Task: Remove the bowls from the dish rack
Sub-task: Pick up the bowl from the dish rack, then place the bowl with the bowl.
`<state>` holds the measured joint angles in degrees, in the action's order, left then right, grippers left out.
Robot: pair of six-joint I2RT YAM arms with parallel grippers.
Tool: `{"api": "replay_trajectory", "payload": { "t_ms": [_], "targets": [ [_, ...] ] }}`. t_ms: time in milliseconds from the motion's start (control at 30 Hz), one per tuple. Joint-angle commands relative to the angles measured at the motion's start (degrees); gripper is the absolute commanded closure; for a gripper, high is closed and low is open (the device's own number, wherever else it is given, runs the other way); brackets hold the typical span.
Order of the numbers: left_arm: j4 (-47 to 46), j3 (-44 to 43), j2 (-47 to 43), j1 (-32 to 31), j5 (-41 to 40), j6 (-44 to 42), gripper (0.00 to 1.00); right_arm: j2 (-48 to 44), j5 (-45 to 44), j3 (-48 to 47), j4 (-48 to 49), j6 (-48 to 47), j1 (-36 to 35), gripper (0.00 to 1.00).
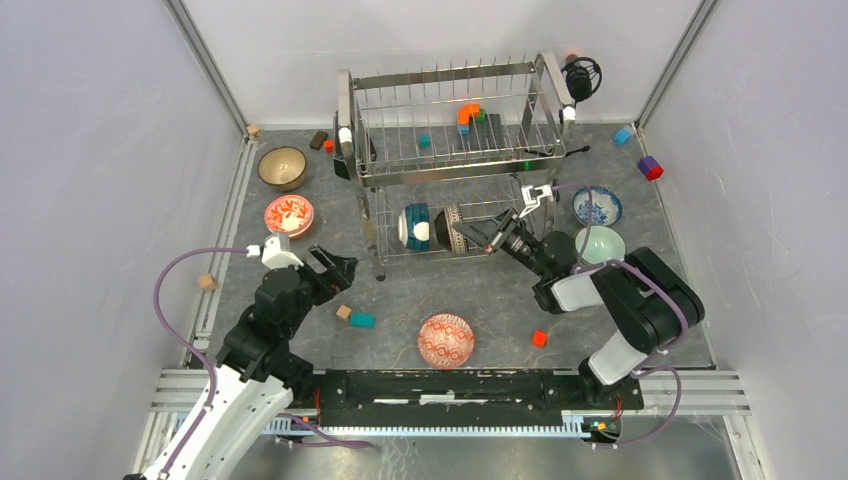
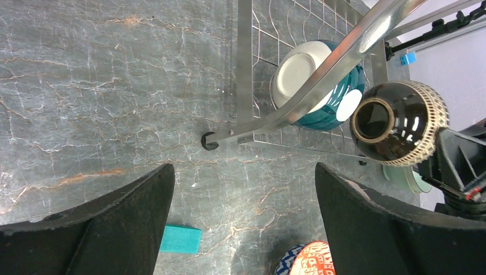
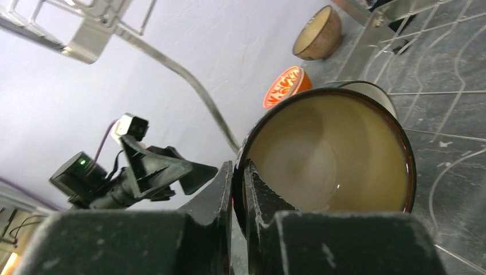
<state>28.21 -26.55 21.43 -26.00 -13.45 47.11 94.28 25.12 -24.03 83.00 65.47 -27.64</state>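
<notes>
Here the right gripper [image 1: 492,236] is clenched on the rim of the dark-rimmed bowl [image 1: 455,228]. One finger is inside the cream hollow and the other against the outer wall, with no gap showing in the right wrist view. That bowl stands on edge near the middle of the lower tier of the dish rack [image 1: 455,172], under the overhang of the upper tier. It is close against a teal bowl [image 1: 416,226] that is also on edge, and whether the two touch cannot be told. The left gripper [image 1: 335,270] hangs with its fingers spread wide and grasps nothing. It is over bare table [image 1: 480,290], just off the rack's front-left foot [image 2: 209,141], with a teal block [image 1: 362,320] near it. A brown-gold bowl [image 1: 282,167] and an orange bowl [image 1: 289,215] sit left of the rack, close to the table's left edge. A blue-and-white bowl [image 1: 597,206] and a pale green bowl [image 1: 600,245] sit to its right, the green one just beside the right arm. A red-and-white patterned bowl [image 1: 446,340] lies near the front edge between the arms. Open tabletop runs between it and the rack's front rail.
</notes>
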Motion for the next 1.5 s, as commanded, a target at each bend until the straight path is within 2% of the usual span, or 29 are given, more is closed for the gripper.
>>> {"api": "replay_trajectory", "payload": {
  "t_ms": [0, 167, 233, 433, 533, 600, 700, 833, 1033, 1200, 1300, 1467],
  "targets": [
    [-1.4, -0.7, -0.4, 0.2, -1.1, 1.1, 0.03, -7.2, 3.1, 1.7, 14.8, -1.3, -0.2, 1.00],
    [-0.7, -1.5, -0.8, 0.2, -1.5, 1.5, 0.03, -16.1, 6.2, 5.5, 6.6, -6.2, -0.2, 1.00],
    [0.4, -2.3, -0.9, 0.2, -2.1, 1.6, 0.03, -21.6, 7.0, 6.9, -1.0, -11.1, -0.2, 1.00],
    [7.5, -7.8, 0.9, 0.2, -6.6, 3.9, 0.00, -40.9, 6.6, 7.3, -32.5, -29.3, -0.9, 1.00],
    [12.0, -11.7, 3.8, 0.2, -7.1, 4.7, 0.00, -48.8, 2.4, 4.1, -50.9, -40.3, -4.4, 1.00],
    [14.4, -14.1, 5.8, 0.2, -7.2, 4.6, 0.00, -52.8, -4.2, 0.8, -62.3, -47.9, -9.4, 1.00],
    [15.3, -16.7, 7.3, 0.2, -7.1, 1.9, 0.00, -55.3, -13.1, -3.0, -72.5, -54.7, -18.0, 1.00],
    [12.5, -17.4, 6.2, 0.2, -0.5, -1.8, 0.00, -55.5, -22.6, -6.4, -79.9, -60.0, -26.2, 1.00],
    [2.9, -11.7, -0.5, 0.2, 13.0, -2.3, 0.00, -51.5, -40.7, -10.4, -87.9, -68.3, -40.8, 1.00],
    [4.7, -13.3, 4.0, 0.2, 22.5, -3.2, 0.00, -49.1, -53.4, -12.9, -90.2, -73.1, -51.7, 1.00],
    [4.5, -12.5, 5.6, -0.3, 27.6, -3.7, 0.00, -47.1, -58.8, -13.3, -90.8, -76.9, -57.1, 1.00],
    [4.4, -9.9, 3.0, -4.2, 27.9, -4.0, 0.00, -43.7, -60.9, -13.5, -90.8, -81.6, -63.4, 1.00]
  ]
}}
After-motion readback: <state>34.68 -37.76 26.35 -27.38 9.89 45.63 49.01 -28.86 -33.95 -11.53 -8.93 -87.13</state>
